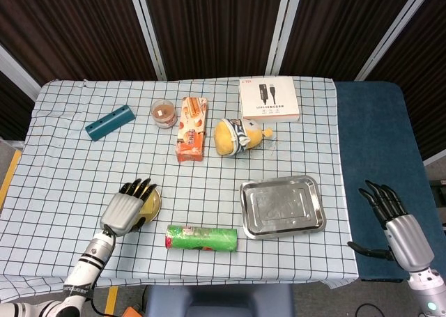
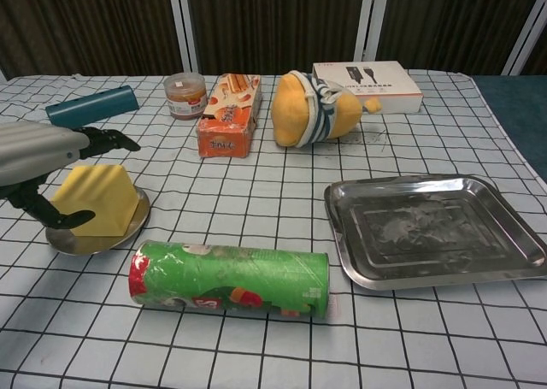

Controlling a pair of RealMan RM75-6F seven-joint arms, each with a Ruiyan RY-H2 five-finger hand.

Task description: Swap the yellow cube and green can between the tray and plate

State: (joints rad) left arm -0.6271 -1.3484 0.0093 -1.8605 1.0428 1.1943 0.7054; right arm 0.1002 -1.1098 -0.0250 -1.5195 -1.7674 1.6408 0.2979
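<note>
1. Yellow cube [image 2: 92, 199] sits on the plate [image 2: 85, 238], which lies at the near left of the worktop [image 1: 293, 150], just beyond the green can [image 2: 229, 279].
2. Left hand [image 2: 38, 154] hangs over the left side of the cube with its fingers [image 2: 101, 139] spread apart; from the chest view I see daylight between them and the cube, so it holds nothing.
3. Green can lies on its side on the worktop, between the plate and the tray [image 2: 434, 229] and nearer me than either; the tray has nothing in it.
4. Right hand [image 1: 398, 230] is well off to the right of the tray, beyond the worktop's edge, fingers apart and holding nothing.
5. My reading: the cube's half of the swap looks done, since it is on the plate, and the step in hand is letting go and drawing clear.
6. What remains is the can into the tray. The next move calls for a hand to come down across the can's round body, close around it firmly enough that it does not roll, lift it, and lay it flat inside the tray's rim.
7. Either hand could serve; the can lies closer to the left one, while the tray is on the right one's side.
</note>
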